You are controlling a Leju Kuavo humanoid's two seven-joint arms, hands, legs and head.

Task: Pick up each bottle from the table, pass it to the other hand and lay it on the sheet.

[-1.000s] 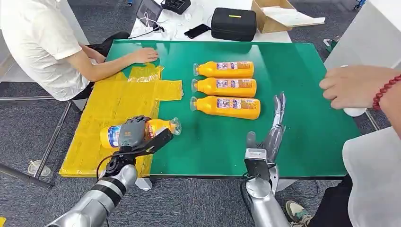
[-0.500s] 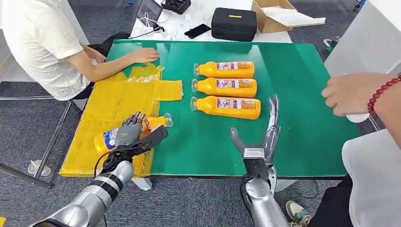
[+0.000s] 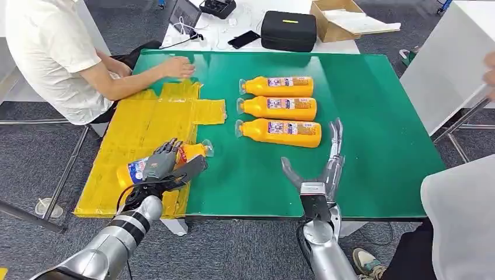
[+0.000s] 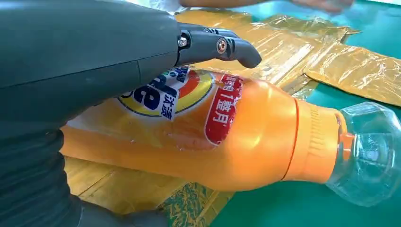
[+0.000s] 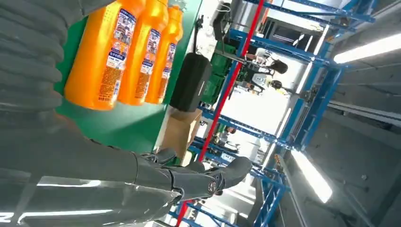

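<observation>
Now that my left robot hand (image 3: 165, 165) has come down, the bottle (image 3: 156, 164) it grasped lies on the yellow sheet (image 3: 138, 130), already let go. My right robot hand (image 3: 324, 165) hangs released. Farther off, three bottles (image 3: 279, 110) wait on the worktop (image 3: 373, 116).

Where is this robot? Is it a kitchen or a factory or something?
Not a kitchen. It looks like a lab or workshop hall for testing robots: blue and red metal racks under long ceiling lights, a green table, and a laptop beside an equipment case.
</observation>
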